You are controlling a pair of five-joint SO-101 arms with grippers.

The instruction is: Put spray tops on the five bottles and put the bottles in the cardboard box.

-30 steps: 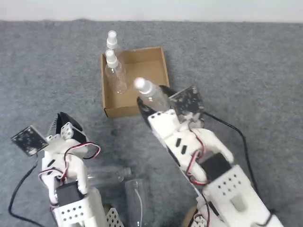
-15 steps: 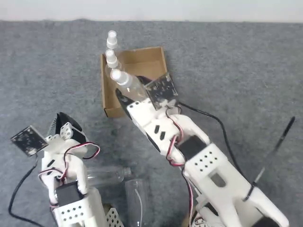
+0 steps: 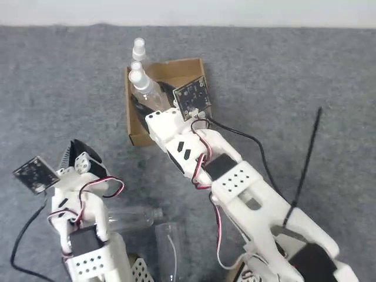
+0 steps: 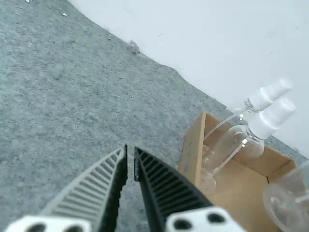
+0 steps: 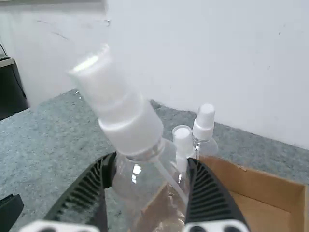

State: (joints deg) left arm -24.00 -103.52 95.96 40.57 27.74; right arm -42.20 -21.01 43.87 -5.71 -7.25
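— What's nearest us?

— Two loose bottles (image 3: 134, 216), clear, lying on their sides on the carpet (image 3: 305, 88), right by the arms' bases.

— And the left claw?

— The left claw (image 4: 130, 151) hangs just past them, low over the carpet. Its ribbed jaws are together, with only a sliver between them.

— The right one?

— The right claw (image 5: 149, 166) is stretched further out, over the near left part of the box (image 3: 170, 62). It's clamped on a bottle (image 5: 126, 123), one jaw either side of the clear body, just under the white spray top. The bottle leans, top tipped away from the arm.

— Is its base down on the box floor?

— Can't tell, the arm covers it.

— What's behind it?

— A standing pair (image 5: 205, 121) of capped bottles, upright in the box along its left wall, one behind the other and close together. The gripped bottle is just beside the nearer one. Past the box there's more carpet, then a white wall (image 3: 235, 12)
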